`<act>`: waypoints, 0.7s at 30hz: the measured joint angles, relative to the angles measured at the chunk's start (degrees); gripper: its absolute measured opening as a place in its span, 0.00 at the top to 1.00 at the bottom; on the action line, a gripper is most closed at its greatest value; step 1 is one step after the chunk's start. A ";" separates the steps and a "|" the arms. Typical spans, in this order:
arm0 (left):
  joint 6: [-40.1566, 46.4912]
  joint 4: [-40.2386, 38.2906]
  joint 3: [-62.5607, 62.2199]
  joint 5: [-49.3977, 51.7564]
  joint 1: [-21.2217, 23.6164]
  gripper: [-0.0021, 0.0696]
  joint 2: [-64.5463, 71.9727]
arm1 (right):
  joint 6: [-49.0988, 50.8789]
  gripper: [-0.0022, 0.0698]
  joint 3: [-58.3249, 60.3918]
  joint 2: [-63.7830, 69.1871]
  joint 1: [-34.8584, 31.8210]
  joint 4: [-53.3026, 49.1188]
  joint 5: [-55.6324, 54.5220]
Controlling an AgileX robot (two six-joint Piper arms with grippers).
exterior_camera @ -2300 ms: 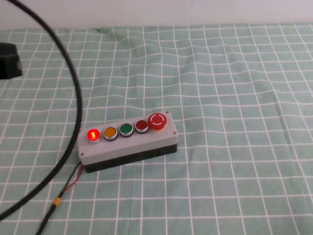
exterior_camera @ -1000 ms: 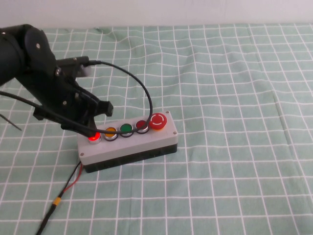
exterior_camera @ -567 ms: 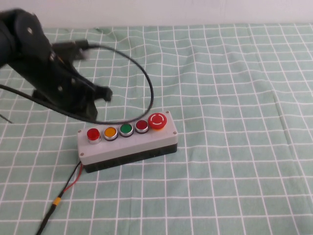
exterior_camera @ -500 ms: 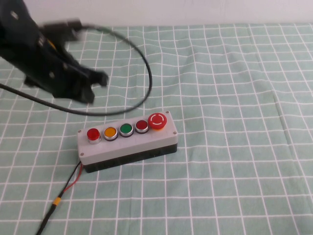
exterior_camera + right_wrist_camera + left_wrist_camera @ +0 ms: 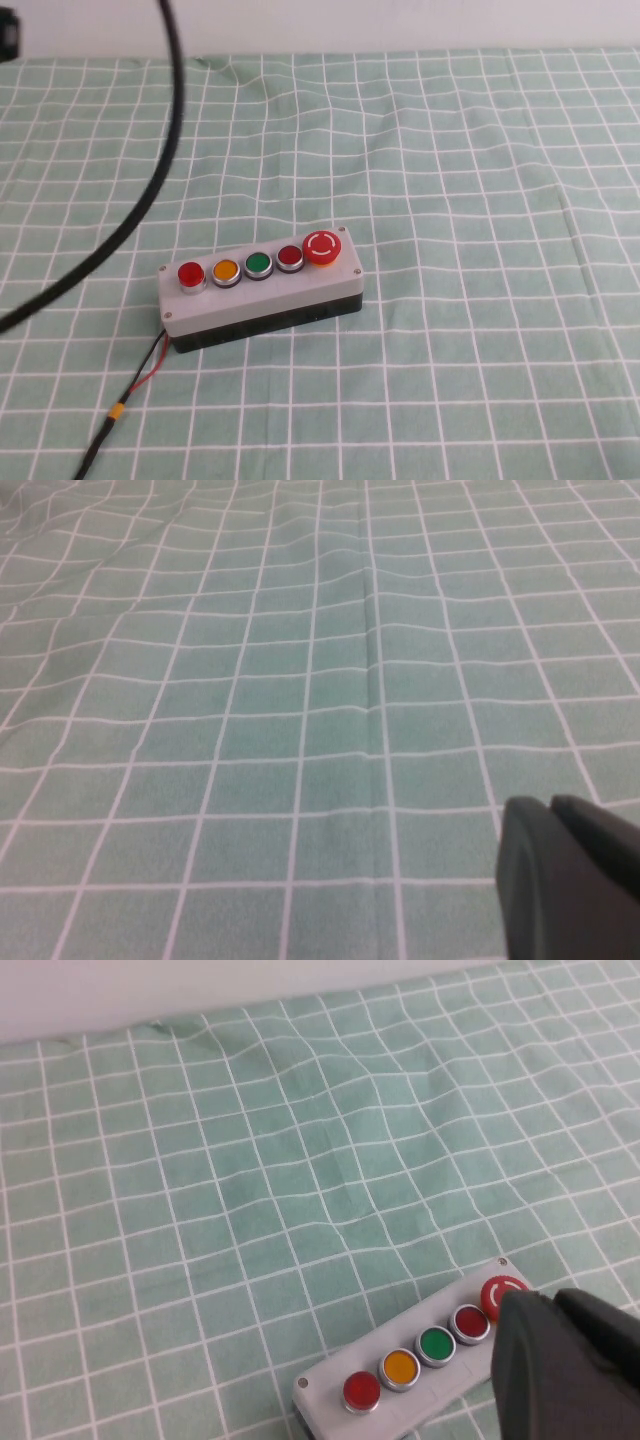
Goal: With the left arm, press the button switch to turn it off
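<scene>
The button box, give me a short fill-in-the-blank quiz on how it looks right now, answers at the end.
1. The button box carries a row of ____ buttons.
2. The green button sits between the dark red button and the ____ one.
3. The button switch at the end of the row is ____, showing no glow.
4. In the left wrist view, the left claw partly covers the ____ red mushroom button.

Answers: five; orange; unlit; large

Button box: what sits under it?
The button box rests on the green checked cloth; its underside is hidden. The left tool is raised above it; the right tool is over bare cloth.
</scene>
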 joint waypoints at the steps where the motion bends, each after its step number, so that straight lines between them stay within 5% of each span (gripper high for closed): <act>1: 0.00 0.00 0.00 0.79 0.00 0.98 -1.29 | 0.00 0.99 0.00 0.00 0.00 0.00 0.00; 10: -0.99 0.23 4.37 4.89 0.00 0.98 -15.29 | 0.00 0.99 0.00 0.00 0.00 0.00 0.00; 21: -4.67 0.27 31.42 -2.69 0.00 0.98 -36.96 | 0.00 0.99 0.00 0.00 0.00 0.00 0.00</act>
